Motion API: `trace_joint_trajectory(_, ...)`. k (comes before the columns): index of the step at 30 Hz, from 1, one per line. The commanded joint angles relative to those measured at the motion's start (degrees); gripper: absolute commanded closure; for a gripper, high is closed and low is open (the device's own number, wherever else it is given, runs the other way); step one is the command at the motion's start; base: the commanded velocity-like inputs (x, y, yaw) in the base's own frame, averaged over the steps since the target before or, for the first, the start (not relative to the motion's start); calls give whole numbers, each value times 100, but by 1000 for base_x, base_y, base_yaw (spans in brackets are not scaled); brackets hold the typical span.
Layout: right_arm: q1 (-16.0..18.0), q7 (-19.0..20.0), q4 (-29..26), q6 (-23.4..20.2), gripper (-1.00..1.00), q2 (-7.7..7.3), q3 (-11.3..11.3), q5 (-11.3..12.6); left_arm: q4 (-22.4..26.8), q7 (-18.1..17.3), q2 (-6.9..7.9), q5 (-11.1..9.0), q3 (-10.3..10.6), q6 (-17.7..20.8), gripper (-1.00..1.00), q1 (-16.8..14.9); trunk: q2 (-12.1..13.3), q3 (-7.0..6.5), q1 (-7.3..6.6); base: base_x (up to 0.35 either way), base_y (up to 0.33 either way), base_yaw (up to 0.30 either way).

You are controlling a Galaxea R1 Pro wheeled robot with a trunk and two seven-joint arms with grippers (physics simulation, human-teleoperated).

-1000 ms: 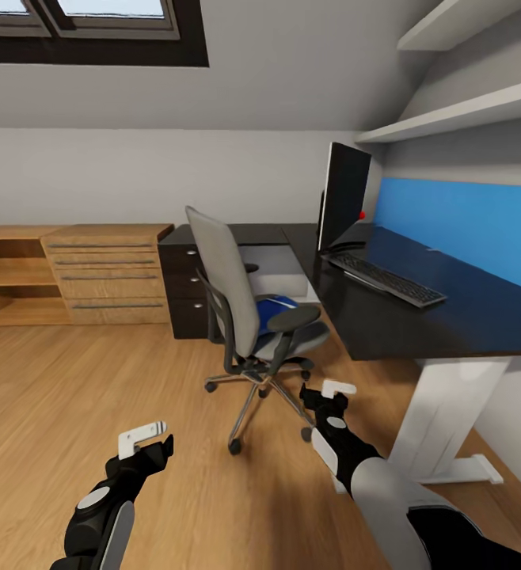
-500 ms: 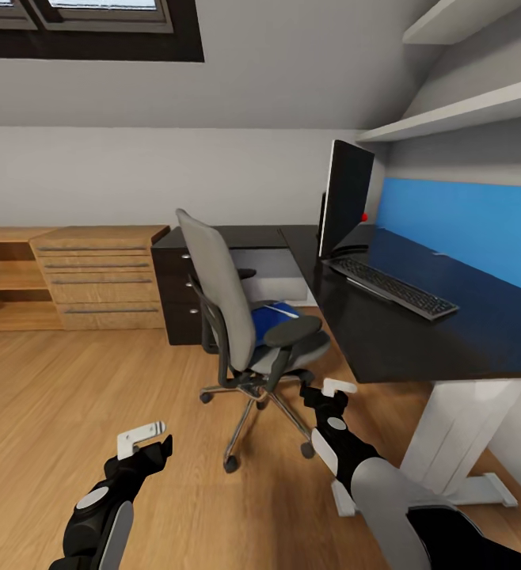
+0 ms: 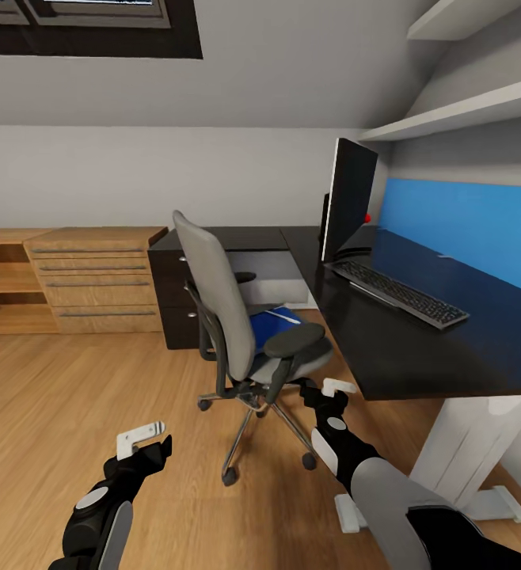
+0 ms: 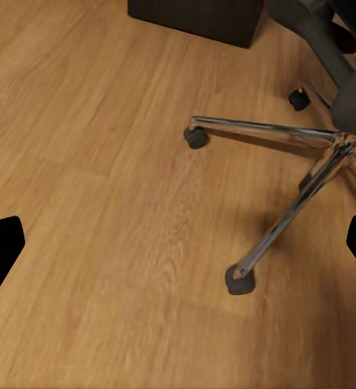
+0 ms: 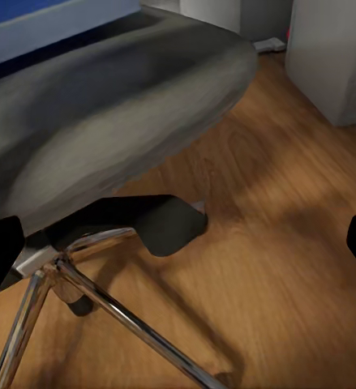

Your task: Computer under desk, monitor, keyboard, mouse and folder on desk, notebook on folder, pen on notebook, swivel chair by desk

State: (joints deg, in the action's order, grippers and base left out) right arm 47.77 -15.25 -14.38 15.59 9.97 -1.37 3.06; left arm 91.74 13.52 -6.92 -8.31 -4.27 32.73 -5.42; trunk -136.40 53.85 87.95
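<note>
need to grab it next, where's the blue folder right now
In the head view the folder lies on the seat of the swivel chair, just left of the desk, ahead of the right gripper.

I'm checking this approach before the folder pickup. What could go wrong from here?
The right gripper is low beside the swivel chair, whose armrest stands between it and the folder, so reaching in may bump it. The chair sits on castors and may roll away if nudged. The desk edge crowds the right arm.

Looks like an attic home office, probably: sloped ceiling, desk [image 3: 419,348] with monitor [image 3: 347,198], swivel chair [image 3: 237,317], wood drawers [image 3: 94,281].
</note>
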Motion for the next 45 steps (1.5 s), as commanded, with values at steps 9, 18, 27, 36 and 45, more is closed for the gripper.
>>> trace_joint_trajectory(9, 4, 4, 6, 32, -100, 3, -4, 31, 0, 44, -2, -63, -20, 23, -100, -3, -2, -34, -1, 1, 0, 140)
trace_joint_trajectory(18, 4, 4, 6, 32, -100, 3, -3, 30, -31, 33, -2, -66, -196, 0, -100, -3, -2, -83, -1, 0, 0, 208)
trace_joint_trajectory(27, 4, -48, -10, 32, -100, 3, 5, 37, -51, 26, -2, -66, -227, -4, -100, -3, -2, -95, -1, 0, 0, 268)
trace_joint_trajectory(36, 4, -57, -21, 55, -100, 3, 5, 37, -45, 11, -2, -66, -314, -21, -100, -3, -2, -95, -1, 0, 20, 278)
trace_joint_trajectory(45, 4, -57, -31, 58, -100, 3, -1, 29, -50, 11, -8, -60, -285, -21, -100, -3, -2, -95, -1, 0, 270, 279)
